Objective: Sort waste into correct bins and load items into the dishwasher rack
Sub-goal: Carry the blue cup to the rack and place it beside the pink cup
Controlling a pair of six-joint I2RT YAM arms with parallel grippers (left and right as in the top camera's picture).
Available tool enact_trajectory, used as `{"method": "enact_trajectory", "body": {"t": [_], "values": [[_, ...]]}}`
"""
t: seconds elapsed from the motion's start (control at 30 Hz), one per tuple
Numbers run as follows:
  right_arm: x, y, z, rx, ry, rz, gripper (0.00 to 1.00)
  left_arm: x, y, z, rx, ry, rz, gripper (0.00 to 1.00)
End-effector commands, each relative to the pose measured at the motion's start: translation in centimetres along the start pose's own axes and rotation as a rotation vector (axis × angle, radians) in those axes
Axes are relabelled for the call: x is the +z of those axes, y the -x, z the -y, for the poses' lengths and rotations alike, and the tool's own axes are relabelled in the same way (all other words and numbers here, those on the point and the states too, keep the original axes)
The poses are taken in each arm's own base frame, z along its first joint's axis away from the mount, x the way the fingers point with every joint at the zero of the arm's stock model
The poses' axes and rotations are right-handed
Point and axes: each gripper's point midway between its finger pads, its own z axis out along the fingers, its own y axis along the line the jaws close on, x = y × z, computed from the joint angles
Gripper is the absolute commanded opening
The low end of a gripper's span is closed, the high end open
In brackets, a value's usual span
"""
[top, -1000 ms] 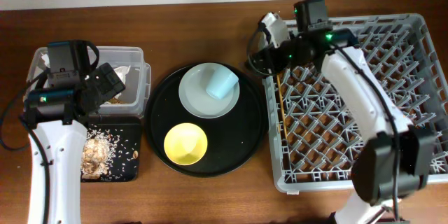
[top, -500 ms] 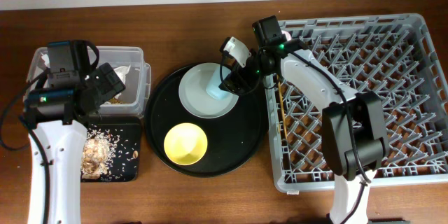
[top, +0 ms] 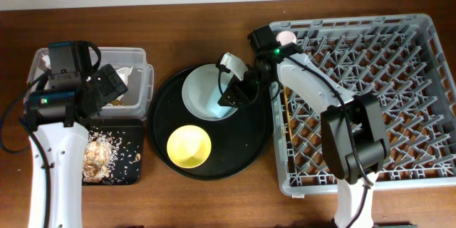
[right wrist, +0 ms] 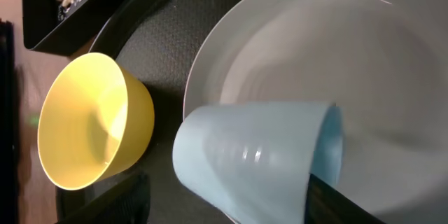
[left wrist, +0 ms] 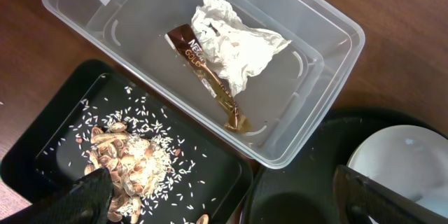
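Reaches with the right claw across from the dishwasher rack to the light-blue cup, tipped on its side on the pale grey-green plate inside the round black tray. Holds the fingers spread to either side of the cup, with nothing gripped yet. Looks like lining up for a pinch across the cup's wall, probably for the lift over to the rack. Calls for care with that smooth, rounded side, apt to roll or slip on the plate under a skewed squeeze.

Hangs the left claw open and empty above the meeting of the clear tub and the shallow black tray. Seems parked out of the way, with the waste looking sorted: crumpled napkin and brown wrapper in the tub, food scraps heaped in the shallow tray.

Counts by kind, all on the wooden counter:
- One light-blue cup, on the plate.
- One pink cup, already in the rack's upper-left corner in the overhead view.
- One yellow bowl, upright in the round tray just beside the plate.
- One plate.
- One set of chopsticks along the rack's edge nearest the round tray, too thin to tell apart as two.
- One napkin, one wrapper, and one heap of scraps with loose grains around.
- Two bins, one rack, two claws.

Leaves three items for loading, by this tally: cup, plate, bowl.
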Motion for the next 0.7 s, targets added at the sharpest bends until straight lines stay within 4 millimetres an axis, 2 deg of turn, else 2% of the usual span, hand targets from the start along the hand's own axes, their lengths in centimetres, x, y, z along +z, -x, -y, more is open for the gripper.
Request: {"method": "enact_trajectory", "body": {"t": [0.0,0.03,0.13,0.2,0.33,0.37,0.47,0.5,0.57,0.63,0.67], "values": [[1.8,-1.3,-0.4,0.028,0.071,-0.012,0.66,-0.5,0.5,0.0,-0.016,-0.007,0.017,0.99],[1.8,-1.3,-0.5,0.028,0.074,-0.01,0.65,-0.5,0.5,0.0,-0.016,-0.007,0.017,0.99],[1.8,-1.5,-0.7,0.039,0.082,-0.019,0.54,-0.5,0.5,0.0,-0.016,-0.007,0.017,0.99],[1.8,-1.5,-0.7,0.04,0.084,-0.018,0.35,-0.5,0.5,0.0,-0.016,-0.007,0.017,0.99],[1.8,-1.7,-1.1,0.056,0.102,-0.025,0.26,-0.5,0.5,0.0,-0.016,-0.007,0.017,0.99],[1.7,-1.6,-1.4,0.06,0.121,-0.016,0.18,-0.5,0.5,0.0,-0.016,-0.007,0.017,0.99],[1.6,-1.2,-1.8,0.098,0.142,-0.001,0.08,-0.5,0.5,0.0,-0.016,-0.007,0.017,0.99],[1.2,-0.5,-2.0,0.132,0.151,0.014,0.04,-0.5,0.5,0.0,-0.016,-0.007,0.017,0.99],[-0.4,2.0,-3.7,0.125,0.207,0.082,0.04,-0.5,0.5,0.0,-0.016,-0.007,0.017,0.99],[-3.6,4.4,-5.1,0.166,0.214,0.126,0.04,-0.5,0.5,0.0,-0.016,-0.007,0.017,0.99],[-6.1,5.8,-5.8,0.233,0.225,0.166,0.04,-0.5,0.5,0.0,-0.016,-0.007,0.017,0.99]]}}
